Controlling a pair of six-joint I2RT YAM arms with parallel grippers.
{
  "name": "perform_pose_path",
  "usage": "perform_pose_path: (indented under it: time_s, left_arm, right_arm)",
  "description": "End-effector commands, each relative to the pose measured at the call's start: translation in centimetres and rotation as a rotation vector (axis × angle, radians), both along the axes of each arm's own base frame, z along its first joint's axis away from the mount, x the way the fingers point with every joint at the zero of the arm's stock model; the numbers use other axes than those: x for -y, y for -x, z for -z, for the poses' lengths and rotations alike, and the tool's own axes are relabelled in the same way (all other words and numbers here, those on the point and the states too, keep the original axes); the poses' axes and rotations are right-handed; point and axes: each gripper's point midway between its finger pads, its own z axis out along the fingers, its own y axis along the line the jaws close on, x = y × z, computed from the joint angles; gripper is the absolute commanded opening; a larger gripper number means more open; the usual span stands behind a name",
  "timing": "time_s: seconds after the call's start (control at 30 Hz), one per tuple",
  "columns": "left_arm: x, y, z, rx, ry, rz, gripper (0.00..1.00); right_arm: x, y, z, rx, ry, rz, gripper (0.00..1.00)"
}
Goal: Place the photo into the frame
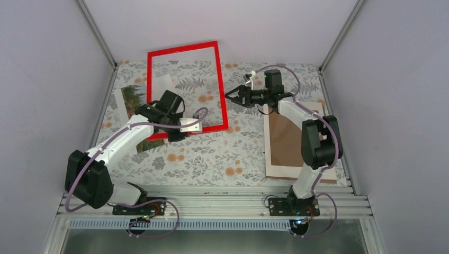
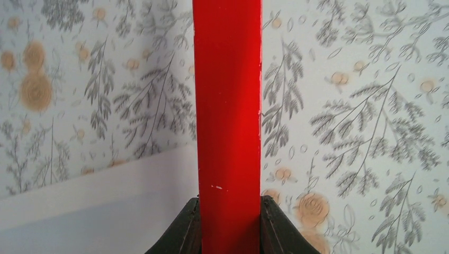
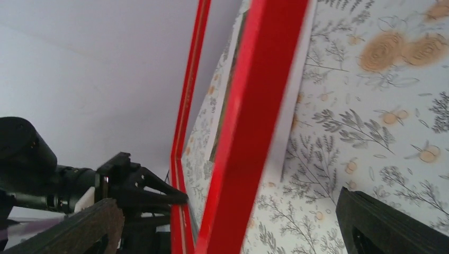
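Plain pale grey-lilac left wall (image 1: 32, 79) fills left side; matching right wall (image 1: 402, 79) fills right side; back wall (image 1: 212, 21) across top centre. Left aluminium post (image 1: 98, 34) slants in from top left, right aluminium post (image 1: 343, 32) from top right, both reaching far table corners. Tablecloth (image 1: 212, 159) at centre: white, grey fern sprigs, orange blossoms. Slotted aluminium rail (image 1: 222, 203) crosses lower part. Grey metal sheet (image 1: 222, 243) along bottom edge. Light soft, even; shadows faint.

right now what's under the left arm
The photo, lying on the cloth. Its far end and a near corner show; the arm covers the middle.
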Motion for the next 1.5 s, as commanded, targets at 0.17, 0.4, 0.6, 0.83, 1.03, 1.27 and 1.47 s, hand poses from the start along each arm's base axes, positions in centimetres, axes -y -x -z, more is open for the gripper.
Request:
perform_pose_path:
  time_s: [0.17, 0.4, 0.6, 0.83, 1.03, 1.27, 1.47]
  left_arm:
    - [5.3, -1.2, -5.1, 0.218, 0.110, 0.047, 0.02]
    - [7.4, -1.4, -5.8, 0.263, 0.132, 0.060, 0.02]
    - [8.3, -2.1, -6.4, 0.317, 0.158, 0.033, 0.02]
    - [8.6, -2.8, -7.2, 0.401, 0.162, 0.010, 0.06]
    - [8.4, -3.2, -9.8, 0.438, 0.208, -0.036, 0.61]
    - [5.2, -6.0, -16.1, 0.459, 0.357, -0.233, 1.00]
    - [-0.8, -9.6, -17.6, 0.386, 0.453, -0.511, 1.00]
  right_arm:
    - [-0.9, 0.2, -1.4, -0.008, -0.051, -0.053, 1.00]
    - [-1.2, 0.2, -3.6, 0.005, -0.095, -0.081, 0.77]
    - [-0.7, 0.5, -5.3, 0.039, -0.099, -0.095, 0.45]
    - [0.6, -1.0, -7.6, 0.134, -0.051, -0.042, 0.11]
    - [3.2, -3.1, -11.7, 0.344, 0.067, 0.089, 0.03]
    - [5.6, -3.9, -17.9, 0.742, 0.292, 0.158, 0.03]
    - [7.5, -3.9, -21.9, 1.062, 0.513, 0.252, 0.03]
